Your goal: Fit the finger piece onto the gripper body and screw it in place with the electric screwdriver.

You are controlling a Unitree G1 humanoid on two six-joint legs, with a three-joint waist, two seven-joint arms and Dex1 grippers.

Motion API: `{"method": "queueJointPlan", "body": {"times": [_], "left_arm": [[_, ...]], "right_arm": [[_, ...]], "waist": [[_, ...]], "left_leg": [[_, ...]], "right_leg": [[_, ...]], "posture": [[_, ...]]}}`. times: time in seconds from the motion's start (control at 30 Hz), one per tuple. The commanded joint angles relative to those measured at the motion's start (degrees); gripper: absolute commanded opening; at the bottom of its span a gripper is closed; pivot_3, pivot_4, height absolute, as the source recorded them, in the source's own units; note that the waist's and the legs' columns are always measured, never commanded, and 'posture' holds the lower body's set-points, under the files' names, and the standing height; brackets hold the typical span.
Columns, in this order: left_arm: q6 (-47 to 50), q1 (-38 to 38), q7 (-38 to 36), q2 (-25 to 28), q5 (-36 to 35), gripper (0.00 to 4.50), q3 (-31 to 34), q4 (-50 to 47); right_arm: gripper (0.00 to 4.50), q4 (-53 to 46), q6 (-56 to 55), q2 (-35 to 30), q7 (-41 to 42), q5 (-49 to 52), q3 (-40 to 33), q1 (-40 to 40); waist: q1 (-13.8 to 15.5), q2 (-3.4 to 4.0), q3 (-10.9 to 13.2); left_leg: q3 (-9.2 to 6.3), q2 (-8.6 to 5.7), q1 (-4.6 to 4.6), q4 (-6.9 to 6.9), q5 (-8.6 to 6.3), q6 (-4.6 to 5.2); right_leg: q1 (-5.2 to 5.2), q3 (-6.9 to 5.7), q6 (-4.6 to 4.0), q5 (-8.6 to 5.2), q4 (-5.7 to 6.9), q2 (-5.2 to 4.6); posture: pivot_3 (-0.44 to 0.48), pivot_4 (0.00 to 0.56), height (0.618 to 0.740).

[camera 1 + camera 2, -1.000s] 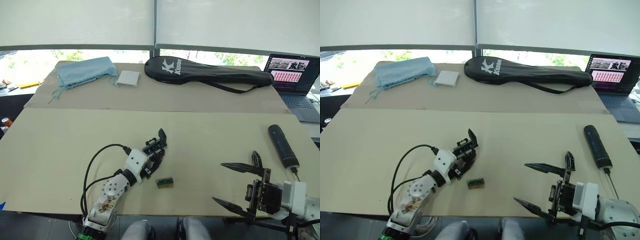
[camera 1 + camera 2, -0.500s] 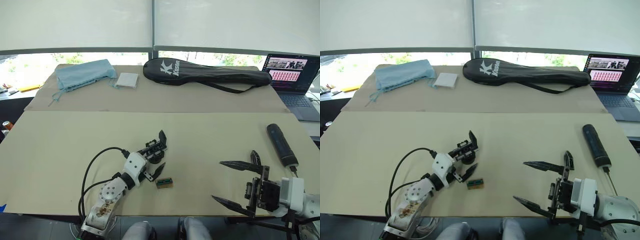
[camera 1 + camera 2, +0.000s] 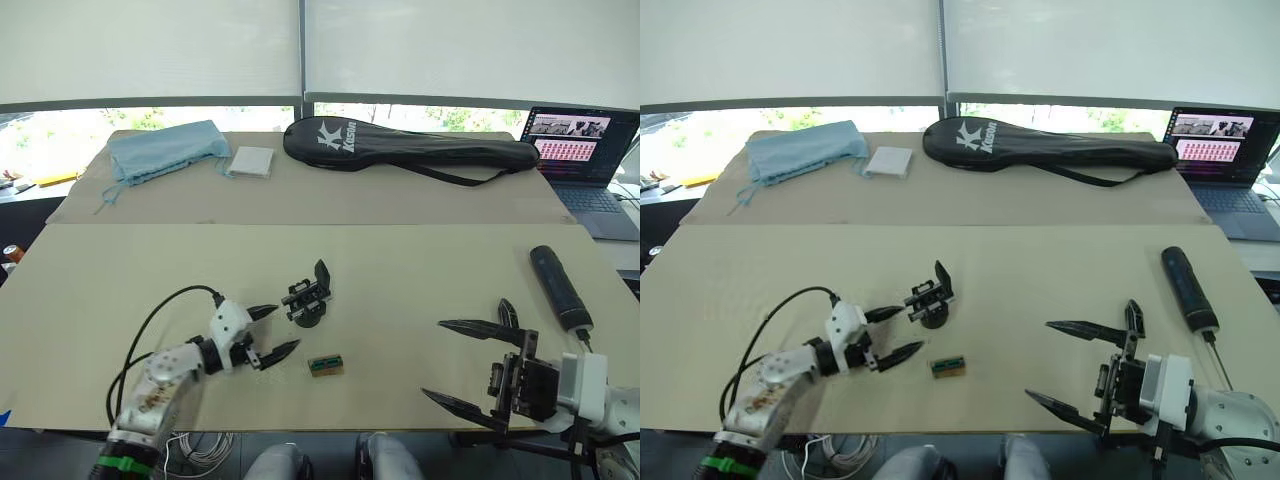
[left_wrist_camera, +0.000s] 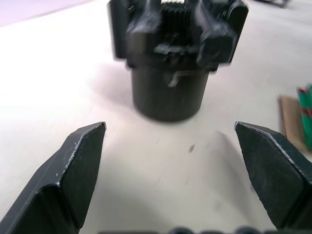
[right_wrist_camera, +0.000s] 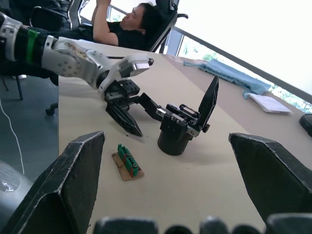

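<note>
— What's nearest on the tabletop [image 3: 420,270]?

— The right gripper [image 3: 462,364], held up at the near right edge, fingers spread wide with nothing between them. On the near left, the left gripper [image 3: 272,330] lies just above the surface, fingers also spread wide and empty, tips pointing toward the gripper body [image 3: 309,299].

— So it isn't touching the body?

— No, there's a small gap. The gripper body stands upright on its round base just beyond those fingertips, with one pointed finger sticking up. A small tan-and-green block [image 3: 326,365] lies just beside it on the near side.

— And the finger piece [image 3: 511,314]?

— A small black pointed piece sits right by the right gripper's upper finger; I can't tell if they touch.

— The electric screwdriver [image 3: 560,290]?

— Lying flat a little farther back on the right, silver bit toward the near edge.

— Farther still?

— A long black zipped bag [image 3: 410,150], a white pad [image 3: 251,161], a blue cloth [image 3: 165,145], and a laptop [image 3: 583,150] at far right.
</note>
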Motion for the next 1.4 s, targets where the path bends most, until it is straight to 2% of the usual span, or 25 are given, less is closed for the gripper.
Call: {"method": "queueJointPlan", "body": {"times": [0.03,0.17,0.37,0.63,0.93,0.97,1.03,1.1,1.13,1.23,1.4], "left_arm": [[-4.68,-6.5,-8.58,0.95,0.41,4.47,-0.44,8.88],[-10.86,-15.47,-12.62,-1.45,4.44,4.47,-2.72,20.18],[-15.66,-21.95,-16.81,-5.58,5.94,4.47,-3.71,28.88],[-18.04,-27.77,-20.91,-8.96,7.43,4.47,-4.24,36.1],[-21.61,-30.23,-22.02,-11.9,9.65,4.47,-4.12,42.46],[-21.42,-30.17,-21.97,-12.03,9.53,3.95,-3.89,42.54],[-21.29,-29.79,-21.99,-12.2,9.35,3.32,-3.52,42.2],[-21.34,-29.66,-22.06,-12.27,9.42,2.32,-3.34,42.06],[-21.34,-29.66,-22.08,-12.3,9.47,2.31,-3.28,42.06],[-19.31,-23.4,-22.91,-11.03,6.28,2.31,-2.09,33.18],[-15.39,-14.51,-12.43,-11.99,5.47,2.31,-0.26,16.92]], "right_arm": [[4.5,-2.6,0.58,-0.66,-0.32,1.15,-0.63,-0.41],[4.5,-2.84,1.5,-1.14,-0.6,1.56,-1.09,-1.08],[4.5,-3.54,1.6,-1.03,-1.08,1.2,-1.51,-0.34],[4.5,-3.3,0.69,-0.28,-1.65,0.57,-1.48,0.82],[4.5,-3.28,0.5,0.77,-1.82,0.09,-1.0,2.11],[4.5,-3.27,0.46,0.82,-1.84,0.03,-0.95,2.18],[4.5,-3.29,0.34,0.94,-1.82,0.0,-0.94,2.39],[4.5,-3.31,0.29,0.96,-1.84,0.01,-0.95,2.47],[4.5,-3.31,0.28,0.95,-1.86,0.01,-0.95,2.48],[4.5,-4.17,0.97,2.37,-3.54,0.82,0.05,2.41],[4.5,-3.87,1.11,3.13,-4.54,0.73,-0.15,1.8]], "waist": [[0.12,-0.01,0.0],[0.41,-0.03,0.01],[0.01,-0.06,0.0],[0.13,-0.07,0.01],[0.18,-0.09,0.0],[0.22,-0.09,0.0],[0.3,-0.09,0.0],[0.34,-0.1,0.0],[0.34,-0.1,0.0],[-0.03,-0.06,-0.03],[-0.52,-0.06,-0.02]], "left_leg": [[0.0,-0.01,0.0,0.0,0.0,0.01],[-0.01,-0.08,-0.08,0.11,0.02,0.01],[0.0,-0.13,-0.09,0.12,0.16,0.26],[0.0,-0.12,-0.08,0.19,0.01,-0.13],[0.0,-0.11,-0.09,0.19,0.19,0.21],[0.0,-0.11,-0.09,0.2,0.19,0.21],[0.0,-0.11,-0.09,0.2,0.18,0.22],[-0.01,-0.11,-0.1,0.2,0.18,0.24],[0.0,-0.11,-0.1,0.2,0.18,0.24],[0.0,-0.09,-0.12,0.18,0.18,0.25],[0.0,-0.08,-0.13,0.15,0.18,0.24]], "right_leg": [[0.01,-0.01,0.0,0.0,-0.01,0.0],[0.04,-0.1,0.03,0.04,-0.03,-0.02],[0.04,-0.11,0.07,0.05,-0.09,-0.02],[0.09,-0.11,0.08,0.06,-0.06,-0.04],[0.08,-0.09,0.09,0.07,-0.06,-0.05],[0.09,-0.09,0.09,0.07,-0.06,-0.06],[0.09,-0.09,0.1,0.08,-0.06,-0.07],[0.09,-0.08,0.1,0.08,-0.07,-0.08],[0.08,-0.08,0.1,0.08,-0.07,-0.08],[0.05,-0.07,0.1,0.08,-0.07,-0.07],[-0.01,-0.02,0.08,0.07,-0.09,-0.05]], "posture": [[0.0,0.15,0.74],[0.0,0.15,0.74],[0.0,0.15,0.74],[0.0,0.15,0.74],[0.0,0.15,0.74],[0.0,0.15,0.74],[0.0,0.15,0.74],[0.0,0.15,0.74],[0.0,0.15,0.74],[0.0,0.15,0.74],[0.0,0.15,0.74]]}}
